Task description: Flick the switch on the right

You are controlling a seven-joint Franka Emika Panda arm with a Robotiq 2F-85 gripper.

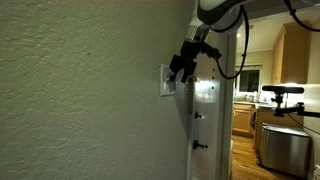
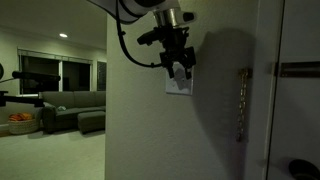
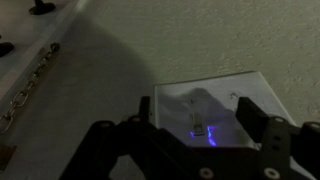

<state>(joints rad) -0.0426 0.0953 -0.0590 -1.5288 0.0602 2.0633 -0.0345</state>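
A white rectangular wall plate [image 3: 215,105] is mounted on a textured wall, seen in the wrist view with two small toggles. One toggle [image 3: 198,122] sits between my fingers, lit by blue light; another toggle [image 3: 238,100] lies nearer the right finger. My black gripper [image 3: 200,115] is open, its fingers straddling the plate and very close to it. In both exterior views the gripper [image 1: 180,70] [image 2: 177,68] is just in front of the plate [image 1: 166,84] [image 2: 180,86] and hides only part of it.
A white door [image 1: 205,110] with hinges [image 2: 240,100] stands beside the wall. A kitchen with wooden cabinets [image 1: 295,55] lies beyond it. A living room with a sofa [image 2: 75,105] lies past the wall corner. A tripod camera [image 1: 282,92] stands nearby.
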